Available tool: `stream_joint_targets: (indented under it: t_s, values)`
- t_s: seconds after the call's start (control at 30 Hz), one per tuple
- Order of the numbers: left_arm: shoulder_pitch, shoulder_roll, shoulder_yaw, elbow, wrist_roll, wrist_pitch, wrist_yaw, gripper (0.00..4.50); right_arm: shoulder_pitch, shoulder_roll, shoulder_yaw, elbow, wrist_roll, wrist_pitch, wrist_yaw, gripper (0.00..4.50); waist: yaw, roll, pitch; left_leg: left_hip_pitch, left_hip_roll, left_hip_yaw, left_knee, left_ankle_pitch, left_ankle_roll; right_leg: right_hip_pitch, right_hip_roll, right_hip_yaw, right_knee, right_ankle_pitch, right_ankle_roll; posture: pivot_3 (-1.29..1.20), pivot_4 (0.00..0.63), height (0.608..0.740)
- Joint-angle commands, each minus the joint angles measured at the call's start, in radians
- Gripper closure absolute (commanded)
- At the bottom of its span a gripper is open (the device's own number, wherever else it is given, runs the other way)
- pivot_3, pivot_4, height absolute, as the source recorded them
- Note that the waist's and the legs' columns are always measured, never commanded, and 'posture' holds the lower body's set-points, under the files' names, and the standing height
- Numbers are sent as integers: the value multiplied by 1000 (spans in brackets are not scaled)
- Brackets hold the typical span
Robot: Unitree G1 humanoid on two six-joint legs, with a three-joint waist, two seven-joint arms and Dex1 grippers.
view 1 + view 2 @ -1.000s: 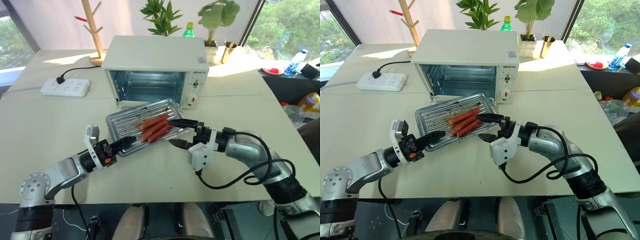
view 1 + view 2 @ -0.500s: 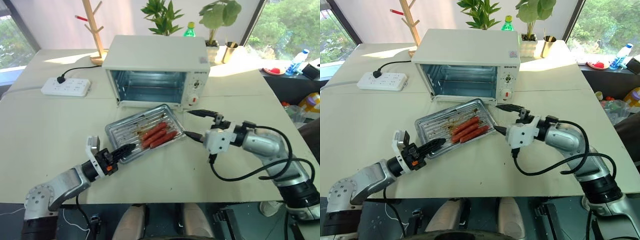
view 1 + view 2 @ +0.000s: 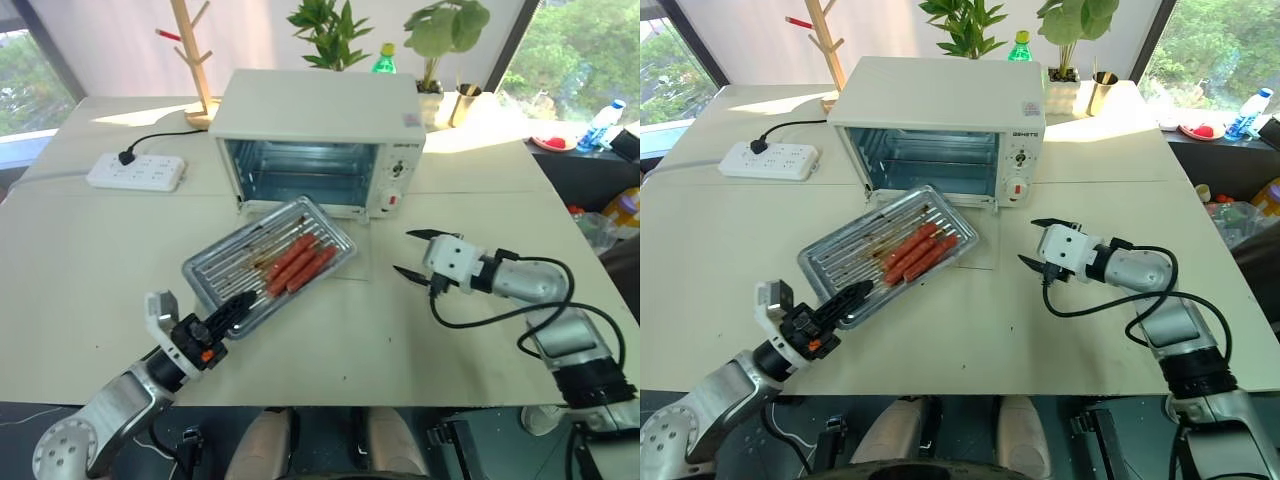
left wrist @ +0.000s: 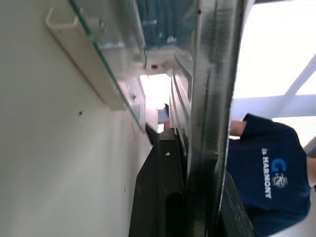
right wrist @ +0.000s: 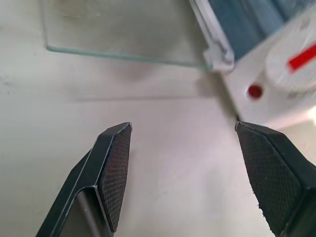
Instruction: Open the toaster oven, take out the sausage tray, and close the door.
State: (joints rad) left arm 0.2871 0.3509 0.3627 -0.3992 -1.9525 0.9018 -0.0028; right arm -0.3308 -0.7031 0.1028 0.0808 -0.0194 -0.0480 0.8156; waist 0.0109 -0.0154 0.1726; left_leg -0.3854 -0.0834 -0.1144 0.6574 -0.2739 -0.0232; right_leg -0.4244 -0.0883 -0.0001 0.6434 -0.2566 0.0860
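Note:
The white toaster oven (image 3: 318,105) stands at the back of the table, its inside bare. Its glass door (image 5: 123,29) lies folded down flat on the table in front of it, the white bar handle (image 4: 81,54) along its outer edge. The silver sausage tray (image 3: 225,270) with several red sausages (image 3: 298,262) lies slantwise, partly over the door. My left gripper (image 3: 240,305) is shut on the tray's near left corner. To the right of the tray, my right gripper (image 3: 404,252) hangs open with nothing in it, clear of the tray and close to the oven's red switch (image 5: 255,91).
A white power strip (image 3: 135,172) lies at the far left, with a wooden rack (image 3: 190,60) behind it. Plants, a green bottle (image 3: 377,60) and a metal cup (image 3: 462,102) stand behind the oven. A person in a blue shirt (image 4: 266,173) is beyond the table.
My left gripper has drawn the tray back and to the left, off the door's right edge. My right gripper left the tray's right edge, swung right and rolled, still open.

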Motion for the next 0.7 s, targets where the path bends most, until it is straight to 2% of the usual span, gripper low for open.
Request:
stream_joint_targets:
  t_s: [0.03, 0.17, 0.43, 0.7]
  values:
    - [59, -26, 64, -113, -20, -79, -15, 4500, -45, 22, -3, 40, 37, 38, 30, 1084, 1, 0, 0, 0, 0, 0, 0, 0, 0, 0, 0, 0, 0, 0, 0, 0, 150, 740]
    - [164, -76, 95, -214, -20, -176, -12, 4500, -72, 59, 10, 69, 76, 94, 85, 1084, 2, 0, 0, -1, 1, 0, -1, -1, 1, 0, 0, 0, -4, 0, 0, 0, 150, 740]
    - [312, -155, 78, -349, -20, -347, 2, 4500, -147, 128, 29, 131, 117, 175, 154, 1084, 3, 1, 0, -2, 2, 1, -8, -1, 2, 0, 1, -1, -13, 1, -1, 0, 150, 740]
    - [474, -194, 108, -432, -20, -466, -42, 4500, -198, 167, 52, 191, 124, 192, 200, 1084, 2, 0, 1, -3, 2, 2, -8, -2, 4, 0, 1, -1, -15, 1, -1, 0, 150, 740]
